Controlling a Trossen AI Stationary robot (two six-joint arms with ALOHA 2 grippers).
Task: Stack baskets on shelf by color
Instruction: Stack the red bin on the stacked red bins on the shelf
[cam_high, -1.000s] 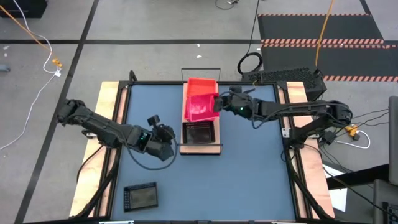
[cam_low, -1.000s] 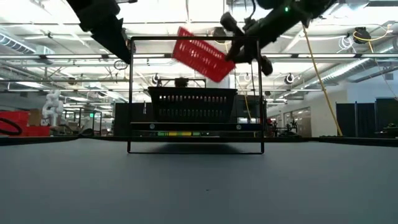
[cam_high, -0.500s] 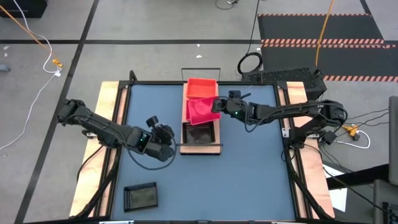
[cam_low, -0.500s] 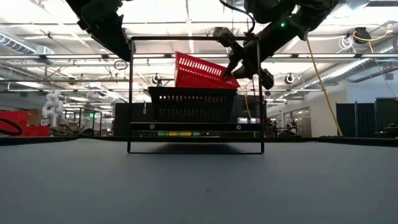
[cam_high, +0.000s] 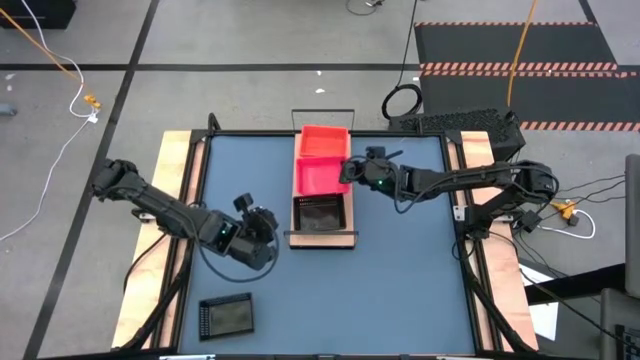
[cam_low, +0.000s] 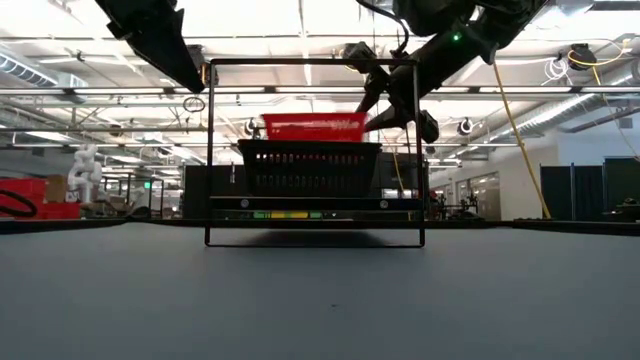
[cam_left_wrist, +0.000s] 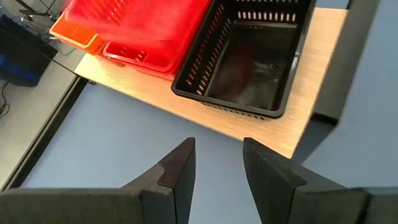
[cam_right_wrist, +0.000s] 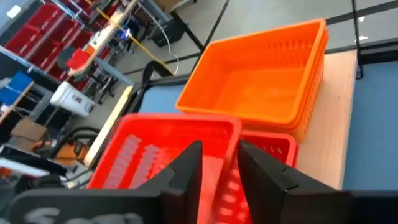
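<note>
Now the right gripper (cam_high: 350, 168) is opening its jaws at the rim of a red basket (cam_high: 320, 176) sitting level over another red one in the middle of the shelf (cam_high: 322, 238), between the orange basket (cam_high: 324, 137) and a black basket (cam_high: 320, 213). Best to check its corners nest squarely before moving away. The left gripper (cam_left_wrist: 214, 163) waits, jaws parted, over the worktop (cam_high: 400, 270) near the shelf.

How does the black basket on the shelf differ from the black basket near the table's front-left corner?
The black basket on the shelf sits on the light-wood shelf, beside the pink-red basket; the other black basket lies alone on the blue table. Both are dark mesh trays, apparently alike in size.
</note>
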